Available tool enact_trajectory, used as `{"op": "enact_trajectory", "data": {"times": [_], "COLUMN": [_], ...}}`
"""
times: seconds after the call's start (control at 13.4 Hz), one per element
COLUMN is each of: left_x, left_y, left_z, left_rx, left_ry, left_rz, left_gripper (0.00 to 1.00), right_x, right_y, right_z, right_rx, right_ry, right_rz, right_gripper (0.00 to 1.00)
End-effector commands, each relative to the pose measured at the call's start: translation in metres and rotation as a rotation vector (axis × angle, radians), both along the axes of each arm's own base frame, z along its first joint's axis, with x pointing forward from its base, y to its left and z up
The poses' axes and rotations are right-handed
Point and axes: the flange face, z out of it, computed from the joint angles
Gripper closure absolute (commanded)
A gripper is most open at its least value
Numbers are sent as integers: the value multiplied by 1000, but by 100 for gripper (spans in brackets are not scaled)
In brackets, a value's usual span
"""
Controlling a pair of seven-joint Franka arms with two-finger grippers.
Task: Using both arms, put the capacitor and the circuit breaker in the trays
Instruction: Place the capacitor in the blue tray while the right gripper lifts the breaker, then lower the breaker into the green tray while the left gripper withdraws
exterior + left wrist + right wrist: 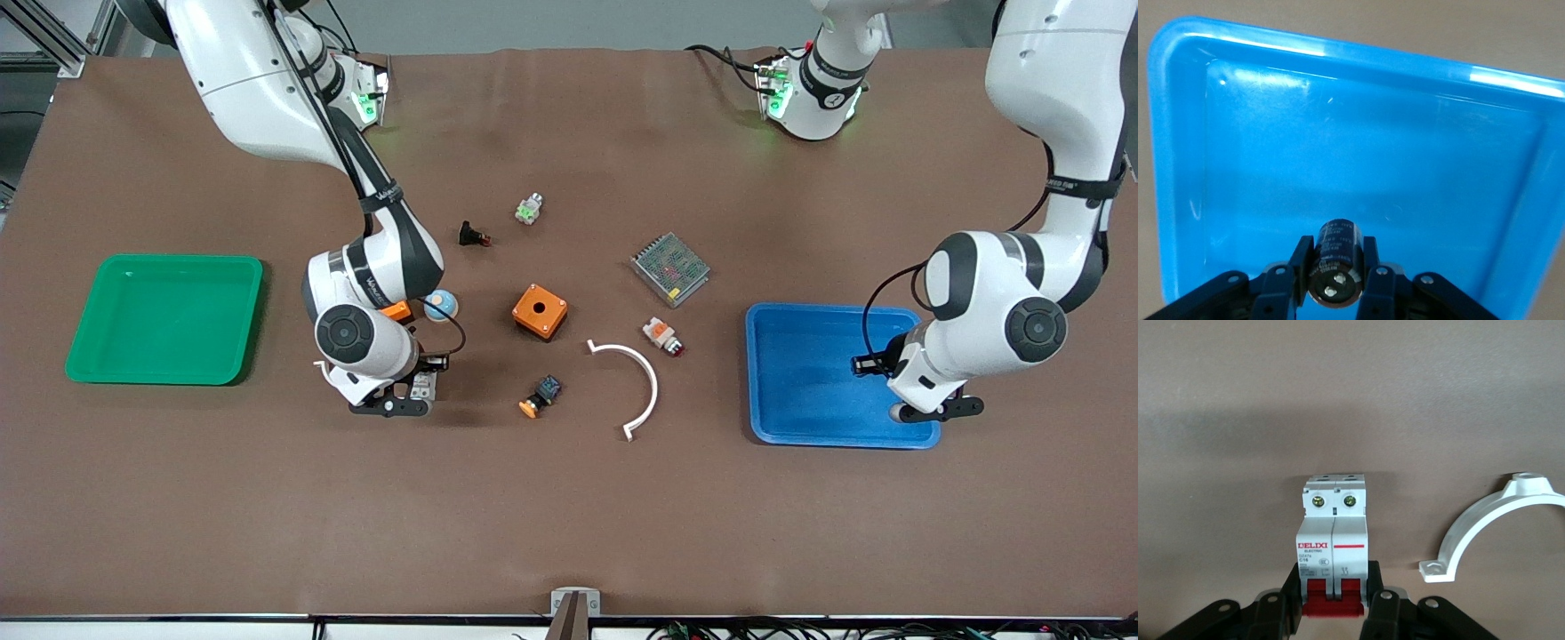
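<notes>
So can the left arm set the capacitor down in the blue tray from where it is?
Probably yes. The left claw is shut on the capacitor directly over the blue tray, and the tray floor under it looks bare, so a straight descent seems unobstructed.

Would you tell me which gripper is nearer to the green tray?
Right. The right gripper, holding the circuit breaker, sits beside the green tray; the left gripper, holding the capacitor, is over the blue tray.

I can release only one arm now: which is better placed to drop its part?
Left. The left gripper holds the capacitor directly over the blue tray. The right gripper grips the circuit breaker over bare table, short of the green tray.
</notes>
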Motion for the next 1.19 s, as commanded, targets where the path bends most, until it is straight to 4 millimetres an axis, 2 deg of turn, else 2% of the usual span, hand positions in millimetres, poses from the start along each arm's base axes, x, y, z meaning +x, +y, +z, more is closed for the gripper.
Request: {"op": "enact_trajectory", "data": {"times": [0.0, 0.15, 0.22, 0.3, 0.37, 0.45, 0.52, 0.6, 0.67, 0.75, 0.97, 1.12], "left_x": [1, 1, 1, 3, 4, 8, 11, 13, 19, 21, 27, 18], "left_y": [10, 10, 10, 7, 6, 3, 0, 0, 2, 2, 3, -2], "left_z": [-29, -35, -35, -34, -29, -17, 9, 32, 65, 96, 200, 263], "left_rx": [-4, -4, -4, -4, -4, -3, 2, 6, 11, 15, 28, 36], "left_ry": [-10, -4, -4, -8, -16, -31, -58, -75, -101, -111, -164, -181], "left_rz": [-16, -18, -19, -23, -25, -24, -29, -34, -38, -55, -82, -87], "left_gripper": [96, 84, 70, 35, 0, 0, 0, 0, 0, 0, 0, 0], "right_x": [4, 7, 9, 9, 8, 9, 10, 11, 14, 16, 17, 9], "right_y": [-11, -21, -34, -47, -68, -94, -122, -160, -206, -244, -339, -398], "right_z": [4, 20, 36, 59, 86, 112, 129, 141, 146, 146, 143, 137], "right_rx": [17, 17, 13, 13, 14, 8, 11, 25, 25, 9, -40, -25], "right_ry": [8, 12, 35, 53, 85, 109, 135, 154, 157, 147, 120, 110], "right_rz": [-20, -31, -43, -42, -44, -51, -50, -27, 9, 57, 99, 101], "right_gripper": [79, 79, 79, 79, 79, 79, 79, 79, 78, 78, 78, 78]}}
